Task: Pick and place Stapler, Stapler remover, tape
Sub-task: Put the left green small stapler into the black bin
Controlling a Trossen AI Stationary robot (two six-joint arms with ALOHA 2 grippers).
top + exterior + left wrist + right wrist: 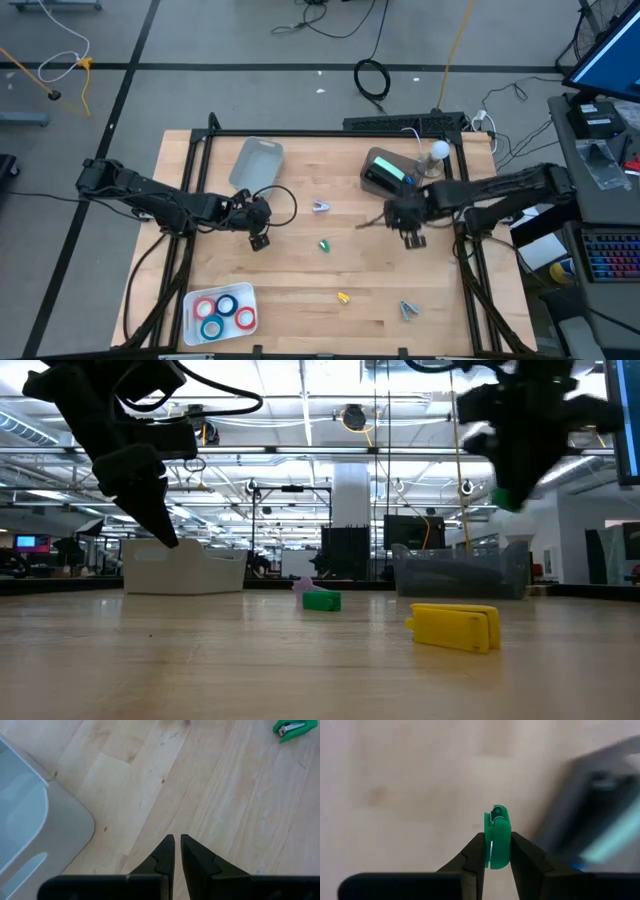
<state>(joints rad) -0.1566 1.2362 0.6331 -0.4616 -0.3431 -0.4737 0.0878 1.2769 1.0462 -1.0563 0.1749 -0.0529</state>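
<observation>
over the counter [300, 270] your right tool [496, 851] pinches a green stapler remover [497, 837] upright, with the grey tray [385, 170] just beside it, while the left tool [177, 845] hangs clenched, empty.

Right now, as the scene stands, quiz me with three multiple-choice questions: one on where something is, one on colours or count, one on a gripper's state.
1. Where are the tape rolls?
A. Loose on the bare wood
B. Stacked on the yellow item
C. Together in the white tray

2. What colours are the tape rolls?
A. Two red, two blue
B. Four green
C. Three yellow, one red

3. What is the right gripper doing?
A. Open and empty
B. Shut on a green item
C. Shut on a tape roll

Answers:
1 C: the high view shows the tape rolls lying inside the white tray.
2 A: four rings show there, two red and two blue.
3 B: in its wrist view the right gripper pinches the green item between its fingers, above the table.
</observation>
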